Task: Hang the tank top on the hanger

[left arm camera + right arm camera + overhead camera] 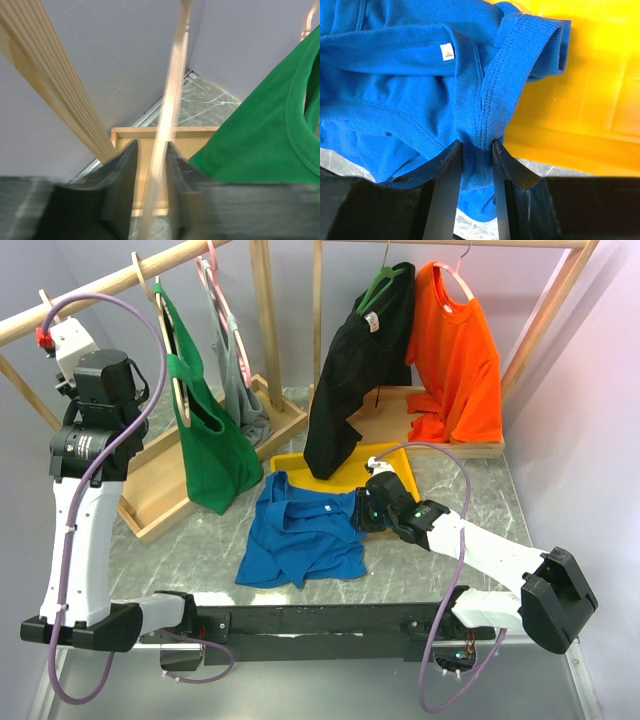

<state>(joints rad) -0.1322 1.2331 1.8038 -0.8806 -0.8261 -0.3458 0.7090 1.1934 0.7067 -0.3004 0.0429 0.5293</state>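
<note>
Here, on the worktop [150, 565], the tank top [300, 540] lies crumpled, one strap over the edge of a yellow tray [285, 462]. Up by the wooden rack [100, 288], the thin hanger [171, 100] sits between the left claw's closing fingers. The right claw [476, 145] pinches a ribbed strap of the tank top.

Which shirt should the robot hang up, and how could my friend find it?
On the grey marble table, look at the near edge of the yellow tray. The tank top lies crumpled there, one strap pinched by the right gripper. It alone is bright blue and lying down; the green top, grey top, black shirt and orange shirt are hanging.
</note>
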